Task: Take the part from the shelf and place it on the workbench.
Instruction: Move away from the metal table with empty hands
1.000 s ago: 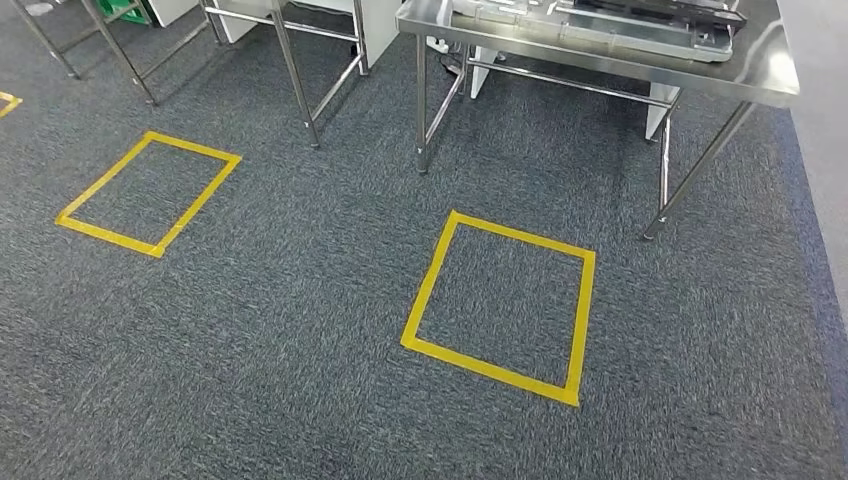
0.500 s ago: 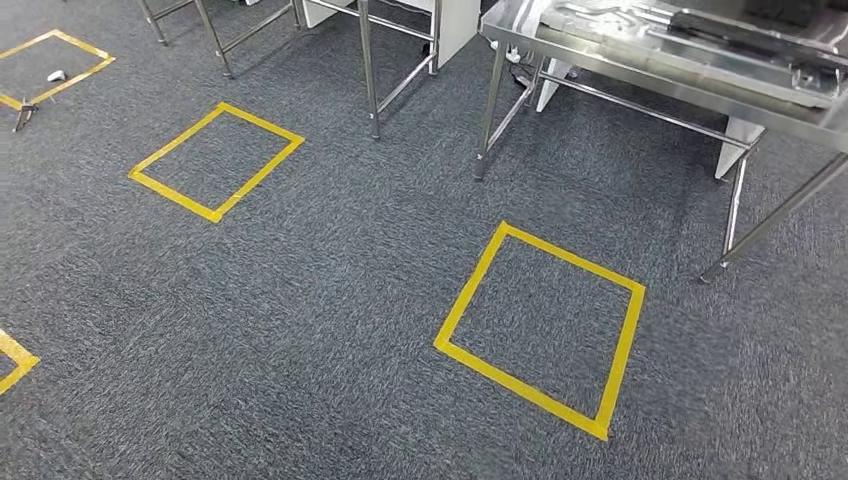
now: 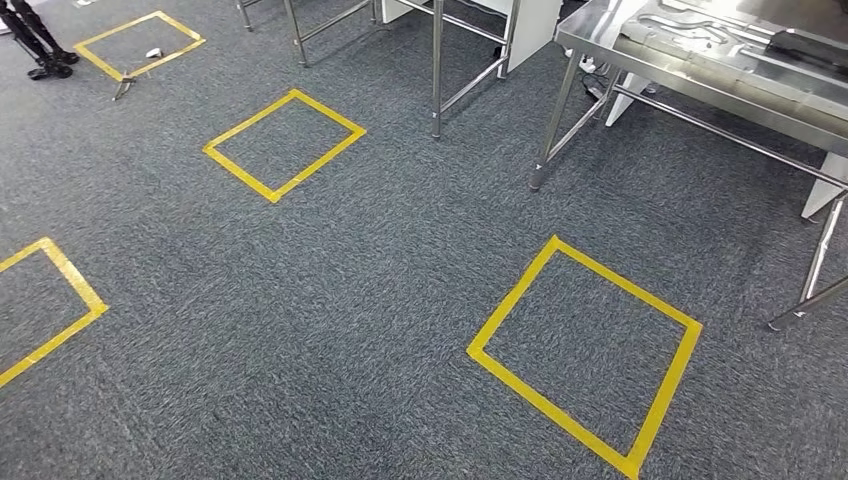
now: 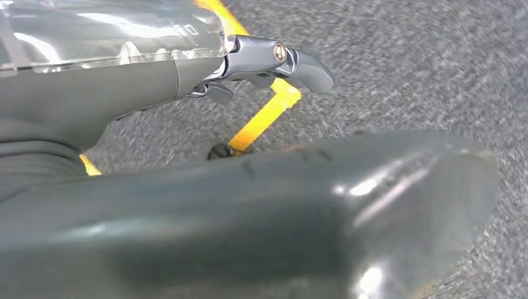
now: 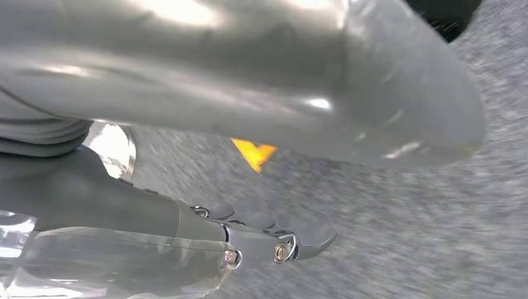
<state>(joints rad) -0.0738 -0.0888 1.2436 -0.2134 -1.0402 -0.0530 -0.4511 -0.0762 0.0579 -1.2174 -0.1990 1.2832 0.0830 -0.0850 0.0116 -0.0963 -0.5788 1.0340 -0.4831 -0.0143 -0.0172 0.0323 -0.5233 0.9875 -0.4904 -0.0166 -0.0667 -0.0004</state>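
Both hands hang over the grey carpet (image 3: pixel 330 330) — the left hand (image 4: pixel 249 187) and right hand (image 5: pixel 249 93) hold nothing, fingers apart. Metal parts (image 3: pixel 700 25) lie on the steel workbench (image 3: pixel 690 80), near a yellow tape square (image 3: pixel 585 350).

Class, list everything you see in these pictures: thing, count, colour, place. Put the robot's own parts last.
Carpet: one, dark grey, covering the floor.
Tape squares: four, yellow, on the carpet; one cut off at the left edge.
Workbench: one, steel, upper right, carrying metal parts.
Table frames: steel legs, top centre.
Tripod feet: black, top left.
Left hand: grey, holding nothing, above carpet.
Right hand: grey, holding nothing, above carpet.
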